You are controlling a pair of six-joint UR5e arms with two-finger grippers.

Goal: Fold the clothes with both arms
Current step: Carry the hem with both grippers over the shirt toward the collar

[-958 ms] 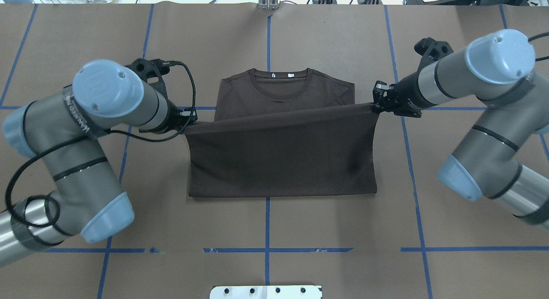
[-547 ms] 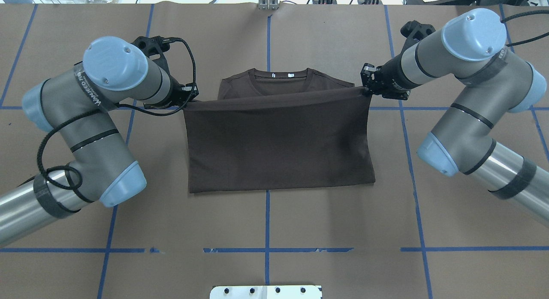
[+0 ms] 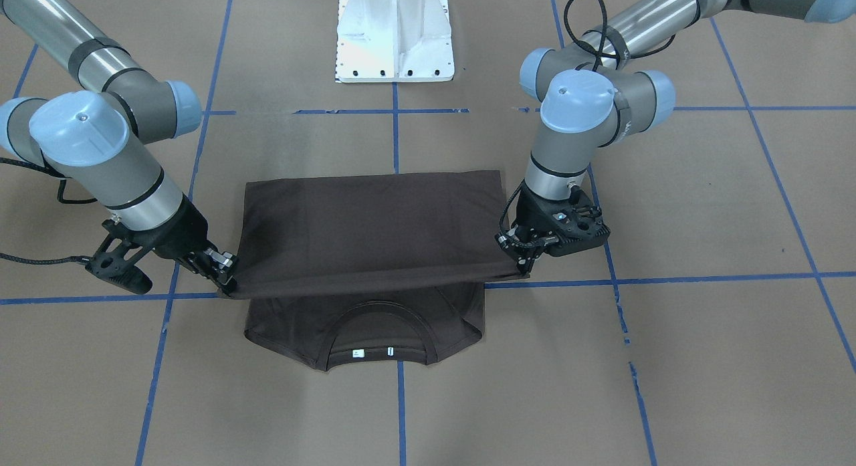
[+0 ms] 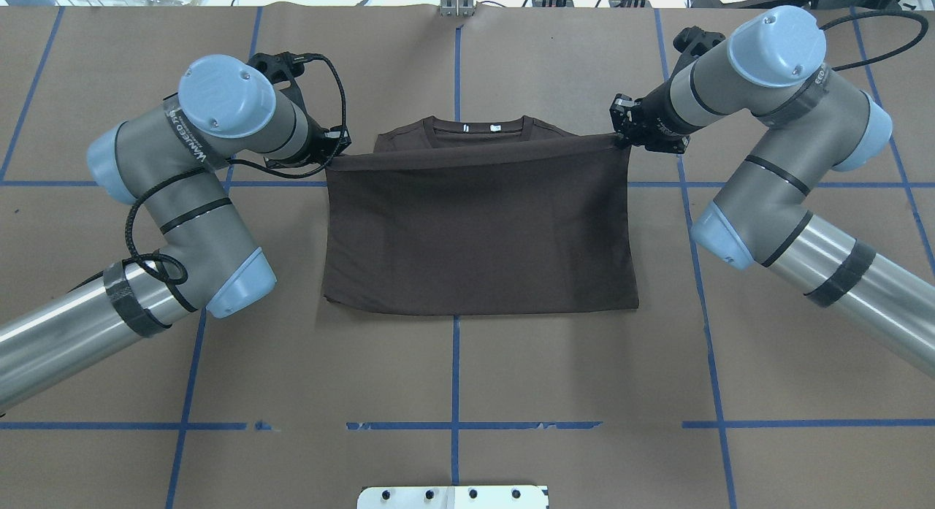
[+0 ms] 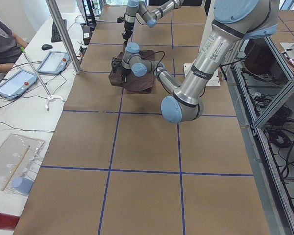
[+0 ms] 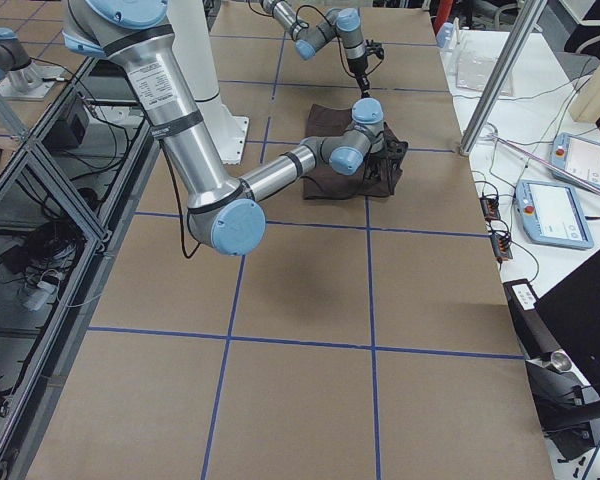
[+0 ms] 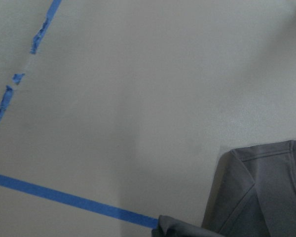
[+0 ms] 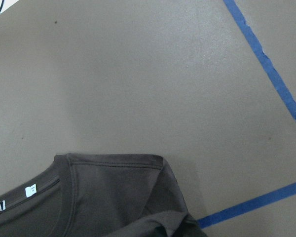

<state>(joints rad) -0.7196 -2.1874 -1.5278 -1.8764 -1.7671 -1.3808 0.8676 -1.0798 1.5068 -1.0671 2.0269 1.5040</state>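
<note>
Facing the robot, we see a brown paper-covered counter (image 3: 702,205) ruled into squares by blue tape lines (image 3: 702,277). A white pedestal (image 3: 394,35) stands at the robot's edge. The dark T-shirt (image 3: 368,225) lies mid-counter, its lower half doubled over toward the neck. The left claw (image 3: 520,260) pinches one corner of the raised hem and the right claw (image 3: 224,279) pinches the other. The edge hangs taut between them above the chest.

From overhead, the collar (image 4: 478,125) and white neck tags (image 4: 495,128) peek out just beyond that held edge.

From the robot's left end, we make out a person (image 5: 2,36), two tablets (image 5: 54,62) on a white side bench (image 5: 24,112), and a metal pole (image 5: 63,34).

From the right end, the near right arm (image 6: 180,120) crosses in front of part of the shirt.

The left wrist camera shows bare paper, tape and a shirt corner. The right one shows the collar and tags.
</note>
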